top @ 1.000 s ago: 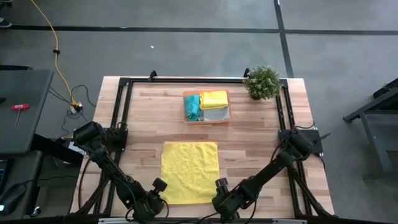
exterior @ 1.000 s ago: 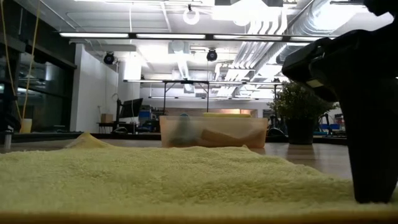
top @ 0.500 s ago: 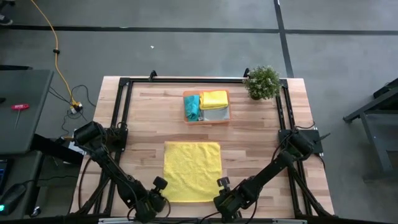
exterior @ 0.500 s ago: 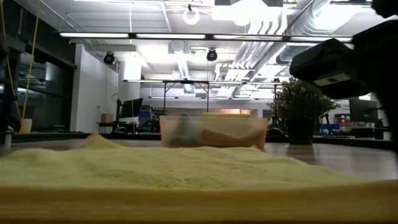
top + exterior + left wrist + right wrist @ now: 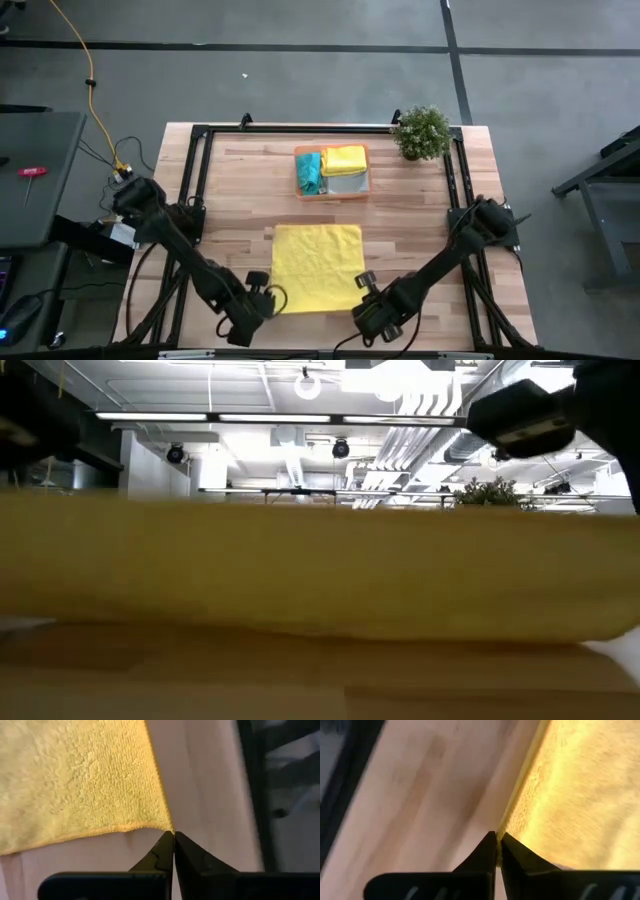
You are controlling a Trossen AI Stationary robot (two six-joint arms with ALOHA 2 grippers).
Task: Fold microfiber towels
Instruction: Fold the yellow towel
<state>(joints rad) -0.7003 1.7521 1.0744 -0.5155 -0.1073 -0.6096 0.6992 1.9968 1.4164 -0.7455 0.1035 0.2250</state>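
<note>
On the wooden table [image 5: 230,190] a yellow towel [image 5: 317,267] lies spread near the front edge, midway between both arms. Its near edge is raised off the wood — the low view shows it as a yellow band. The left gripper [image 5: 173,836] is closed on the towel's near left corner, the right gripper [image 5: 497,838] closed on its near right corner. Farther back stand an orange tray [image 5: 367,186] of folded towels [image 5: 344,159] and a plant [image 5: 421,131].
</note>
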